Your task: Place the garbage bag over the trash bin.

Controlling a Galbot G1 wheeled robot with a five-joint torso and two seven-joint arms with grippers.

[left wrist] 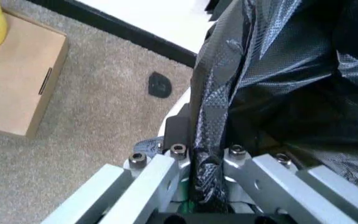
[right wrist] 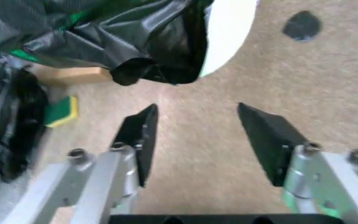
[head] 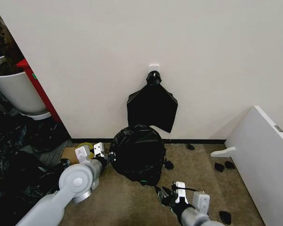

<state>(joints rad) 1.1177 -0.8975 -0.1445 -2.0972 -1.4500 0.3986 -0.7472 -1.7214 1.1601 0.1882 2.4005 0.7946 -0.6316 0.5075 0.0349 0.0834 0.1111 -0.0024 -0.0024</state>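
Carpet by the wall, lower centre of head view: garbage bag draped over the trash bin — left gripper clamped on thin, slippery film. Right gripper spread, empty; best grabbed at the hem.

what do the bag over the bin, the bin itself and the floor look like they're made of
The garbage bag looks like thin glossy black plastic film: it crinkles and catches highlights where the left pincer pinches it. The trash bin seems smooth white moulded plastic, judging by its even, slightly shiny wall. The floor looks like short-pile beige carpet, matte and grainy.
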